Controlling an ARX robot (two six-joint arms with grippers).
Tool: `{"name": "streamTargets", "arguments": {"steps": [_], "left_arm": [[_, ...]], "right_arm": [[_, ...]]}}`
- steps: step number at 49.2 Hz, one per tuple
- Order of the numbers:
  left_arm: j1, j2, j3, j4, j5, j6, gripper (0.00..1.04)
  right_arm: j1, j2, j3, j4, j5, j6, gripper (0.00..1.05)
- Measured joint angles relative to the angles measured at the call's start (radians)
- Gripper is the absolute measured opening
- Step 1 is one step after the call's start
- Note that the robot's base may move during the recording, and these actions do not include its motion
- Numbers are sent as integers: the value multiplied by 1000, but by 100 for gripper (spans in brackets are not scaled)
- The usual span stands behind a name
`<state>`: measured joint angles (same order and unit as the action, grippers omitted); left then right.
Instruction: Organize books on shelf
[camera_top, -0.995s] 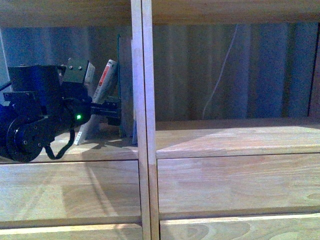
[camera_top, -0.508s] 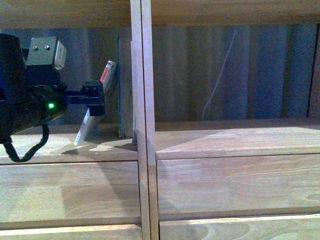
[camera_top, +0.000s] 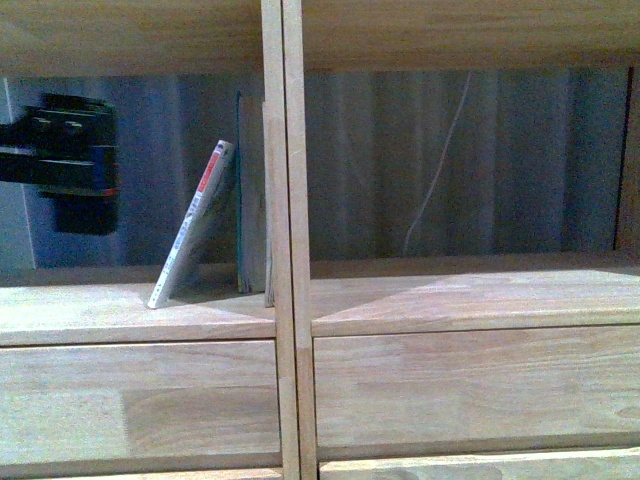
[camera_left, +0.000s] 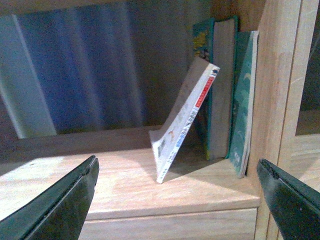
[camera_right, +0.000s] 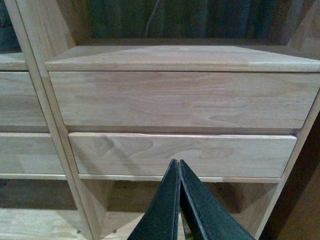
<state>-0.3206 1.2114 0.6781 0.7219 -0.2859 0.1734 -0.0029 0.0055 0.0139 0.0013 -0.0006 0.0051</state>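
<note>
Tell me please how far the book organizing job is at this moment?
Done: the books are in the shelf's left compartment, and the teal book stands upright by the divider. In hand: nothing; the left gripper has its jaws wide open and empty, and the right gripper is shut, low before the drawers. Left: the white paperback leans tilted against its neighbour, so it probably needs straightening.

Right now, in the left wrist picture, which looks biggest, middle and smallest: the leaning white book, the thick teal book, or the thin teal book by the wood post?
1. Thick teal book, tallest and widest.
2. Leaning white book.
3. Thin teal book.
The last two look close, and the white one is nearer and tilted, so that order is unsure.
</note>
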Motion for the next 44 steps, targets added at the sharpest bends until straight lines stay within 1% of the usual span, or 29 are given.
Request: {"name": "streamTargets", "arguments": {"steps": [11,13,18,19,21,23,24,25,28,29,31,35,40,44], "left_arm": [[-75,-385,-216,-188,-192,61,97],[-99,-462,-245,-230,-233,80,97],[-210,-731,-320,-402,-363,87,97],[-226,-776,-326,-431,-357,72,97],[-222,-838,-302,-577,-286,7,88],[-183,-892,-304,-718,-206,-64,78],[-157,-910,-320,-751,-174,-92,72],[-139,-919,-333,-760,-154,-101,69],[-60,-959,-388,-766,-72,-140,53],[-43,-969,-399,-766,-56,-145,50],[3,-996,-425,-764,-16,-154,39],[51,-1022,-454,-760,30,-161,26],[121,-1059,-502,-753,99,-165,3],[148,-1074,-520,-749,121,-169,3]], "right_arm": [[0,0,0,0,0,0,3],[0,0,0,0,0,0,3],[0,0,0,0,0,0,3],[0,0,0,0,0,0,3],[0,0,0,0,0,0,3],[0,0,0,0,0,0,3],[0,0,0,0,0,0,3],[0,0,0,0,0,0,3],[0,0,0,0,0,0,3],[0,0,0,0,0,0,3],[0,0,0,0,0,0,3],[0,0,0,0,0,0,3],[0,0,0,0,0,0,3],[0,0,0,0,0,0,3]]}}
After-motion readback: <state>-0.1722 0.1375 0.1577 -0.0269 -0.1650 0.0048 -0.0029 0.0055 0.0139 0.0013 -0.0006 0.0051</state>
